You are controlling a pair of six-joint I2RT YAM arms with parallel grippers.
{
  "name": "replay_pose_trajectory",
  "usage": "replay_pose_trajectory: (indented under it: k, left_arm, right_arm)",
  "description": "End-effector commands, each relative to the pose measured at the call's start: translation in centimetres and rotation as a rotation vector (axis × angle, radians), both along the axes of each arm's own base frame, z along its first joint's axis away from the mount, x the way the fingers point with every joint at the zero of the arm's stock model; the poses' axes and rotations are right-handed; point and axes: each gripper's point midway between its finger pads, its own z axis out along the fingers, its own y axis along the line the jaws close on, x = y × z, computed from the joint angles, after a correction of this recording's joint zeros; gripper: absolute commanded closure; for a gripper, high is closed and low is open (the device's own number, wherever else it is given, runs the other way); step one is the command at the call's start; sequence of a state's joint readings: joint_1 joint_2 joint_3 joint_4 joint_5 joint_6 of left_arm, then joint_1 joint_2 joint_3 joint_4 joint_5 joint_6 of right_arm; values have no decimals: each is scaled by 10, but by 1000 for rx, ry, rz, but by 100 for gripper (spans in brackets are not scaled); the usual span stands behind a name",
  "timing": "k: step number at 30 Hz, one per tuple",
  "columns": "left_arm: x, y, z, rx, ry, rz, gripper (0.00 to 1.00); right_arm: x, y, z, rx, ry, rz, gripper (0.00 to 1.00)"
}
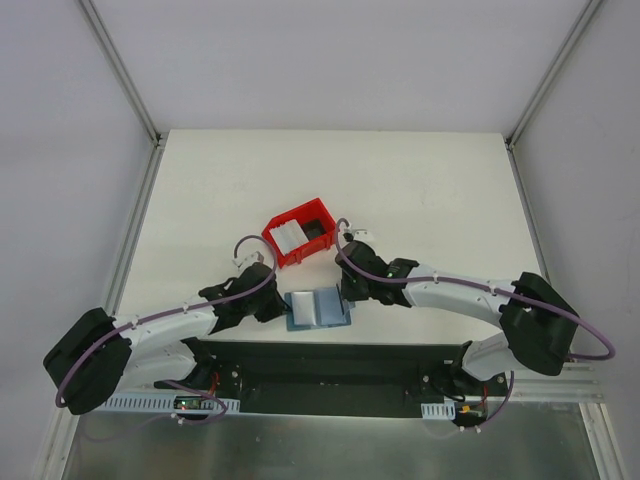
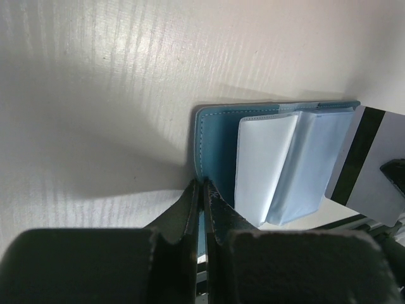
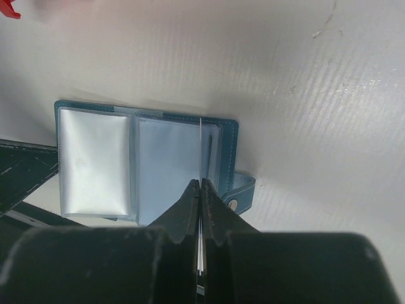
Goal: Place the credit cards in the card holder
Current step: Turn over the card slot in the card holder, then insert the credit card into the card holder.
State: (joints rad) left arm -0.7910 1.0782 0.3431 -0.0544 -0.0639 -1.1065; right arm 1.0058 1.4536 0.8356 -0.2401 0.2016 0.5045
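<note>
Your left gripper (image 2: 201, 187) pinches the open card holder (image 2: 218, 142) at the table (image 1: 400, 190)'s near edge; your right gripper (image 3: 200, 185) clamps a credit card (image 2: 372, 180).

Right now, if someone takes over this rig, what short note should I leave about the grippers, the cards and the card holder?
Left gripper: shut on the left edge of the card holder, which lies open on the table.
Right gripper: shut on one credit card, held on edge over the holder's right side.
More white cards sit in the red bin behind the holder.
Done: holder open, one card gripped.
Left: seat this card in a pocket (unclear whether its tip is in), then fetch the rest.
</note>
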Motion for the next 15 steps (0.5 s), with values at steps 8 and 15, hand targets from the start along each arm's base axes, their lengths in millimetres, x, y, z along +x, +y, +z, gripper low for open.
replay_pose_trajectory:
  k: [8, 15]
  left_arm:
    - [-4, 7, -19, 30, 51, 46, 100]
    - [-4, 5, -20, 23, 52, 38, 100]
  right_arm:
    - [8, -12, 14, -38, -64, -31, 100]
    - [7, 1, 16, 3, -53, -3, 100]
